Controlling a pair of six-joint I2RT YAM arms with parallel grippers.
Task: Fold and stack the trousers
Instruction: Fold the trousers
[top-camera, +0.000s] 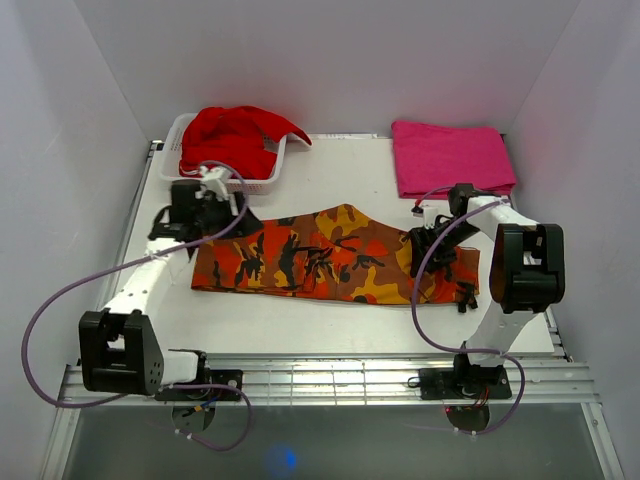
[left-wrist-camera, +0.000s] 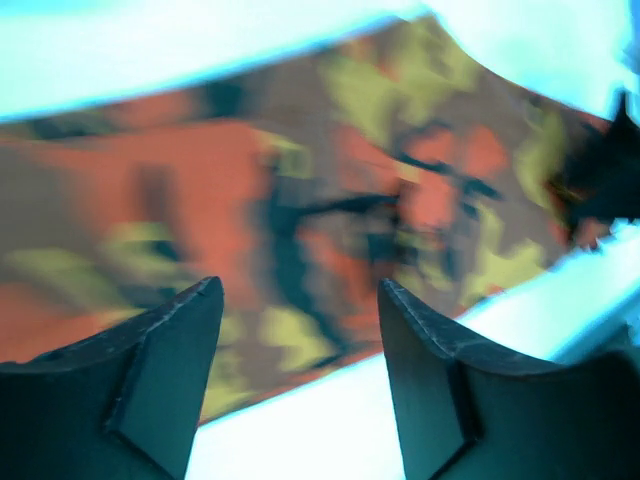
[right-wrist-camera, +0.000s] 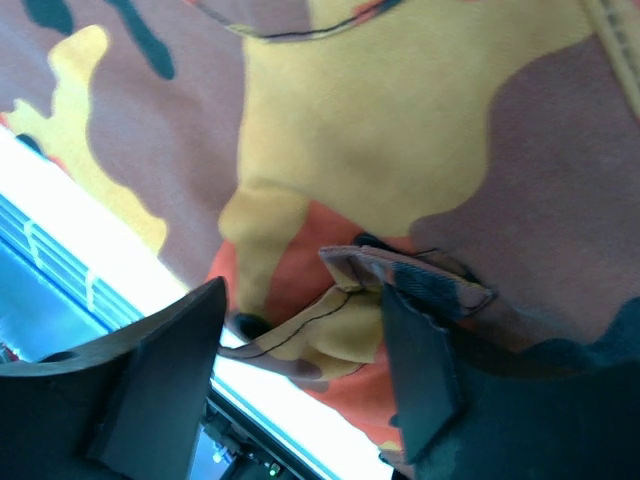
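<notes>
Trousers (top-camera: 335, 255) looked soft, limp, light; probably best pinched at hem corners. Left end effector (left-wrist-camera: 300, 285) open, empty; right end effector (right-wrist-camera: 302, 290) open around a loose fold.

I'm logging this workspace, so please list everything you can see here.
trousers: one, orange, red, yellow and black camouflage, spread across the middle of the table
red garment: one, plain red, heaped in the basket
basket: one, white, far left corner
pink cloth: one, plain pink, folded, far right corner
table: one, white, beneath everything
left gripper: one, black, open, over the trousers' left end
right gripper: one, black, open, at the trousers' right end, a fabric fold between its fingers
</notes>
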